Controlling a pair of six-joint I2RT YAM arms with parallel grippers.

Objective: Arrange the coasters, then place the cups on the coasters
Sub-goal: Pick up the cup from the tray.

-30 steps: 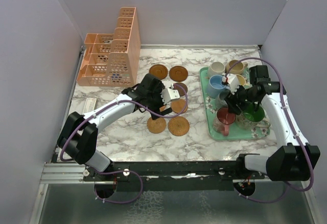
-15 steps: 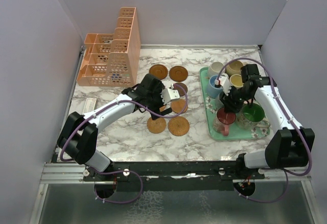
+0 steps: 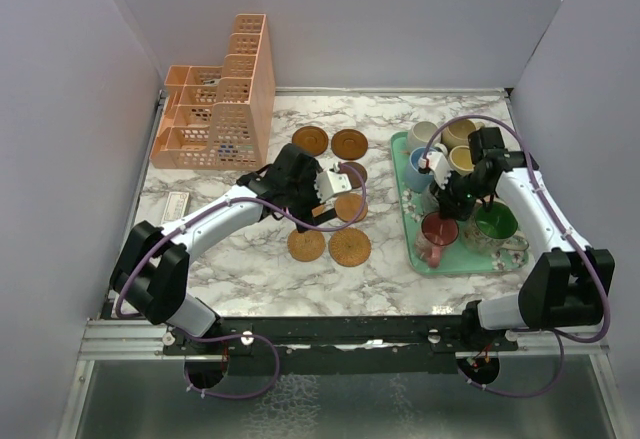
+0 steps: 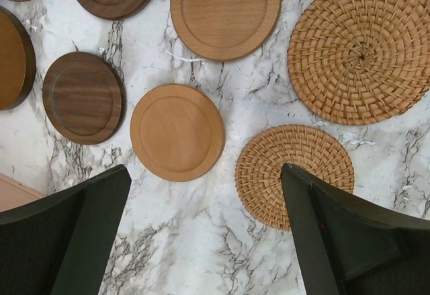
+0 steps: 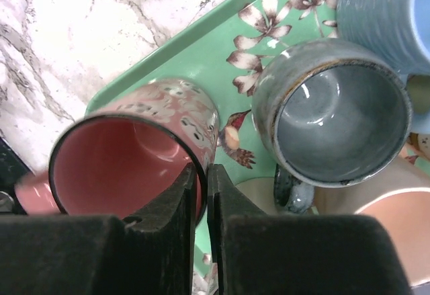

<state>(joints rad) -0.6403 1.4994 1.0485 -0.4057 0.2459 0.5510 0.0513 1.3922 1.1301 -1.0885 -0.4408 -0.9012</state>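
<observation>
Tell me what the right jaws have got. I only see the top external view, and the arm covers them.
Observer: The right jaws are pinched on the wall of the pink-lined mug, one side inside the rim, the other outside.
Operator: Report what crowds it.
Observer: A grey mug stands upright close beside it on the green tray, with a sliver of tray between them.
Operator: Check the left jaws.
Observer: Wide open and empty, above a small woven coaster and a smooth wooden coaster, which lie apart on the marble table.
</observation>
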